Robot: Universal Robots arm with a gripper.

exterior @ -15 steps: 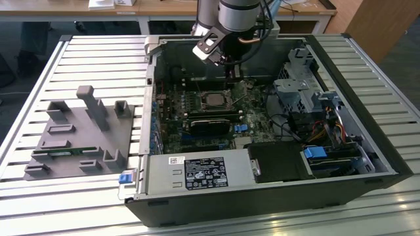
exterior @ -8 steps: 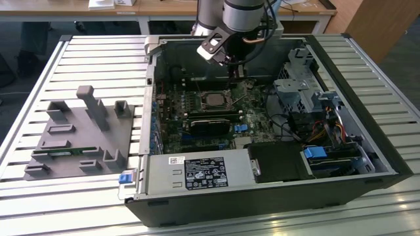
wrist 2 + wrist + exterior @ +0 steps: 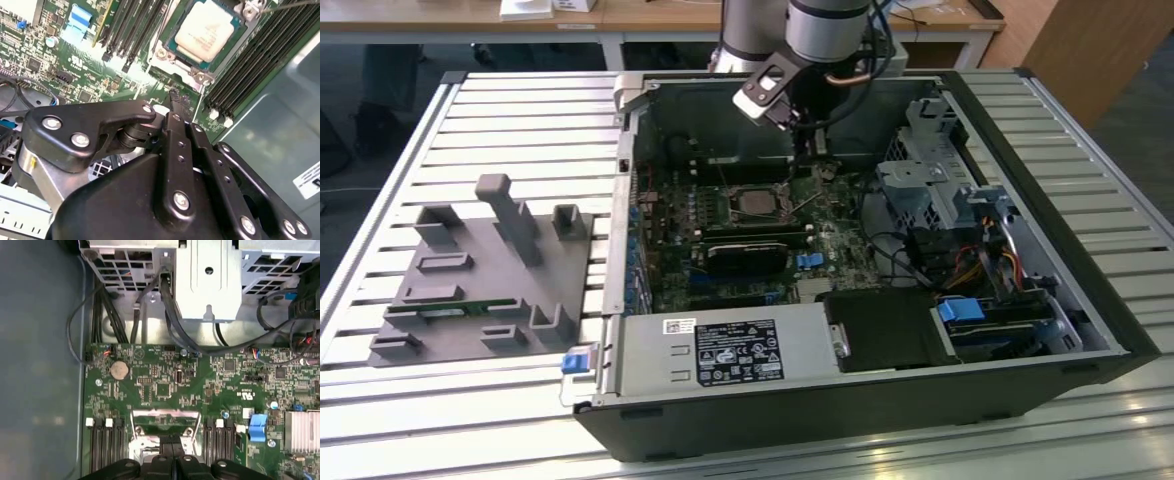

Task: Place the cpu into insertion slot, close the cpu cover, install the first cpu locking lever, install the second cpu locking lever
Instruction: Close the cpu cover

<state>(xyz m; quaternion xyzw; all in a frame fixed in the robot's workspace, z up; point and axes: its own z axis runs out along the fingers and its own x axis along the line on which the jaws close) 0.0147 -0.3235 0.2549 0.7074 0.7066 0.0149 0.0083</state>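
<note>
Gripper point(image 3: 177, 102) is being held with fingers pinched narrow. Nothing is being seen gripped between them, and the tips are being held just above the motherboard point(image 3: 75, 65). The cpu point(image 3: 210, 30) is being shown already lying in the insertion slot point(image 3: 166, 54), just ahead of the fingertips and a little to one side. The cpu cover point(image 3: 165, 416) is being shown right in front of the tips in the first wrist view; whether it is raised or flat cannot be told. A thin locking lever point(image 3: 292, 5) is being seen beyond the socket, on the side far from the tool.

Risks being judged: the tips are being carried very close to the socket rim and small board parts, so a low pass could scrape components. It could also nudge the chip off its seat if the cover is not down. The memory slots point(image 3: 260, 55) beside the tool could get clipped by the finger linkage.
</note>
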